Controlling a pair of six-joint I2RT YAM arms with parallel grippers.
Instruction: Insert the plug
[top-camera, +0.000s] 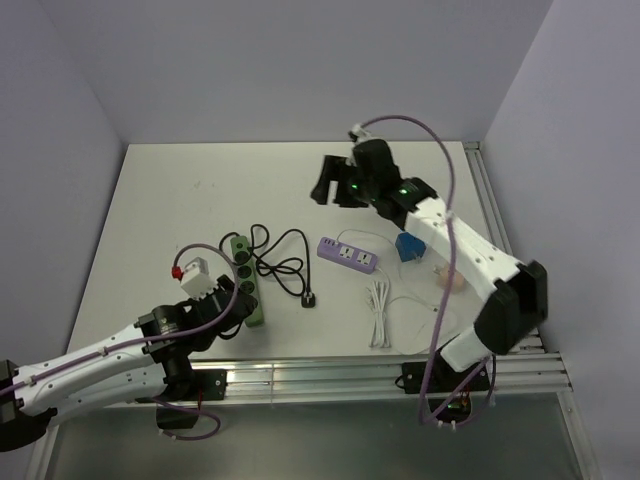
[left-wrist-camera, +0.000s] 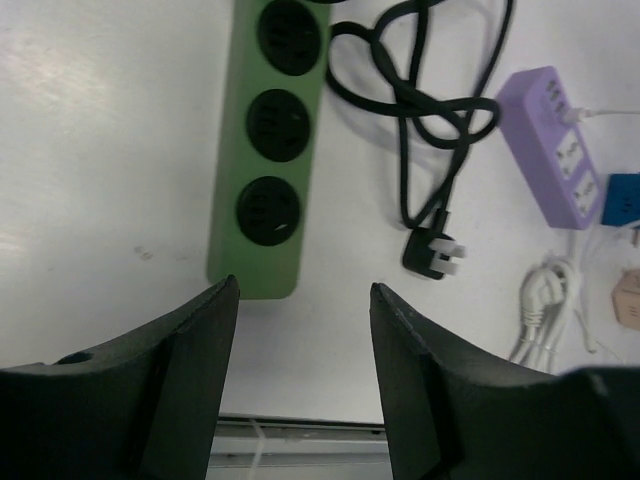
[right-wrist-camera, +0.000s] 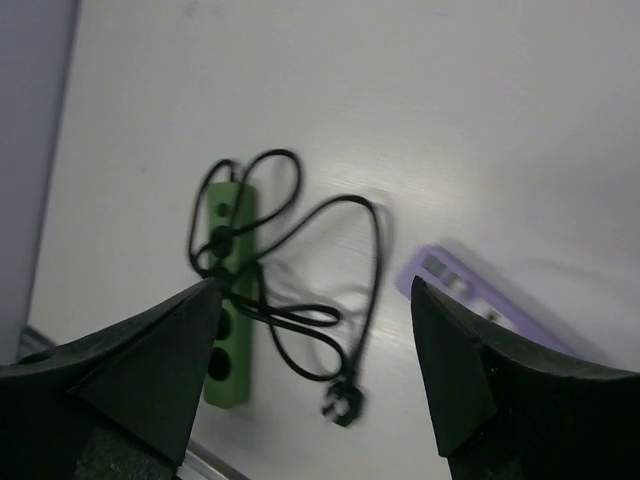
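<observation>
Top external view, starting at the near edge: a white cable (top-camera: 378, 312) lies in a bunch on the table (top-camera: 160, 200); the left claw (left-wrist-camera: 303, 300) hangs low well to the left of it, its two fingers apart with nothing between them; just past its tips is the near end of the green strip (top-camera: 246, 276), lying flat and running away from the arm.

A black cord (top-camera: 285, 262) lies in loops to the right of the green strip; a purple strip (top-camera: 348, 256) lies a bit further right. The plug (top-camera: 408, 247) sits on the table near the right end of the purple strip, just beside the right arm (top-camera: 470, 255); no claw touches it.

Furthest away, the right claw (top-camera: 335, 185) hangs high over the table, well apart from the plug; its fingers are apart too, and it holds nothing.

The plug looks small, hard and light, so I think it will lift with no trouble; its smooth sides may slip, so the grip should be firm. I would take it by two flat sides, near the middle, with the pin side left free. I cannot see the pins well enough to tell which way they point, and I cannot tell which strip it should go in. Pushing it in may shove the strip along, so the other claw may need to hold the strip down.
</observation>
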